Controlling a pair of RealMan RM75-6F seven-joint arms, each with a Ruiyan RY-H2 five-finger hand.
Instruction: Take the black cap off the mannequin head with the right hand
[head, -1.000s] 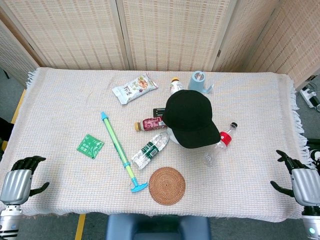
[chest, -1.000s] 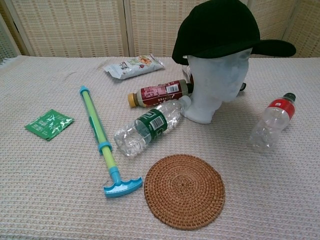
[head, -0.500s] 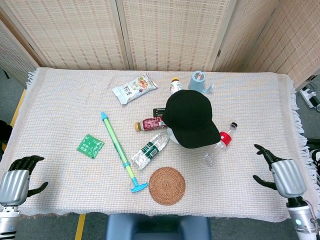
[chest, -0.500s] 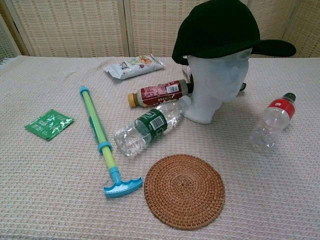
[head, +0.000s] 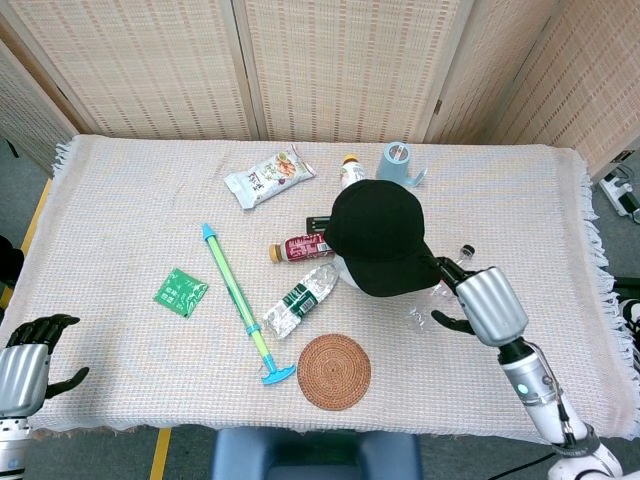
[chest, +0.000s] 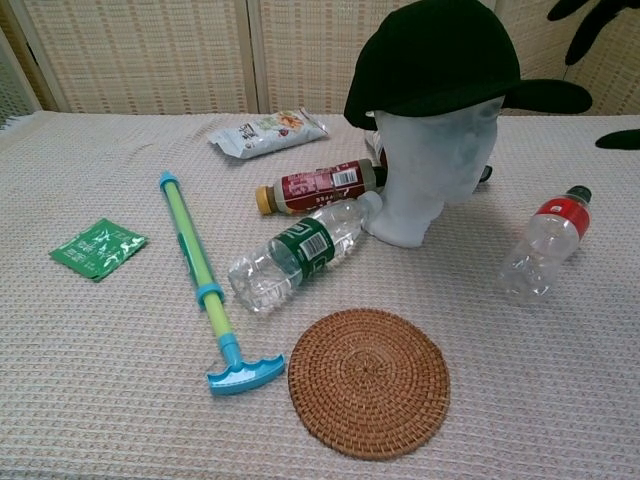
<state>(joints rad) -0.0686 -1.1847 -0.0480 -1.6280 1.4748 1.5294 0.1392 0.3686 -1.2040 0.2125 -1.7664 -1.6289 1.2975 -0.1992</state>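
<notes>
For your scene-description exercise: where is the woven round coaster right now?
The woven round coaster lies near the table's front edge, centre in the head view, beside the green water bottle and the pump's blue handle.

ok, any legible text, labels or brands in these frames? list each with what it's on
No text can be read in either view.
Snack packet: print too small.
Maroon-label bottle: maroon label with a barcode-like patch, blurred.
Green-label water bottle: white marks on the label, unreadable.
Green sachet: white print, too small.
Red-label bottle: no lettering visible.
Black cap: plain, no logo visible.
</notes>
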